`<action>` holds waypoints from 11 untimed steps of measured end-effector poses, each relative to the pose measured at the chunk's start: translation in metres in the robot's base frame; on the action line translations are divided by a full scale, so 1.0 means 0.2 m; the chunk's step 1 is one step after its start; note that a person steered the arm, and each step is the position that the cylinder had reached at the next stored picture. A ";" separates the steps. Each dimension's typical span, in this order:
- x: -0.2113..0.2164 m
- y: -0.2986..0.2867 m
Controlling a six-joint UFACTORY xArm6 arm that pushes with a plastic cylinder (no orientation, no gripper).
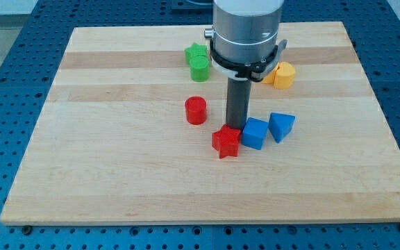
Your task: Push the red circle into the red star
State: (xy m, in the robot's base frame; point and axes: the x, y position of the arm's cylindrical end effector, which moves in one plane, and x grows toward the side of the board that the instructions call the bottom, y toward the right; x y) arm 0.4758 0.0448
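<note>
The red circle (196, 110) stands near the middle of the wooden board (117, 173). The red star (226, 142) lies below and to its right, a short gap apart. My tip (236, 129) is at the lower end of the dark rod, right behind the red star's upper right edge and beside the blue cube (254, 133). It looks to be touching or nearly touching the star. The tip is to the right of the red circle and apart from it.
A blue triangular block (281, 126) sits right of the blue cube. A green star (196, 51) and a green circle (199, 68) lie at the view's top centre. Yellow and orange blocks (282, 74) lie at the upper right, partly hidden by the arm.
</note>
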 end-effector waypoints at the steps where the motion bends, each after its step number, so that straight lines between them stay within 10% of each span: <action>1: -0.02 0.17; 6: -0.52 -0.24; 11: -0.05 -0.29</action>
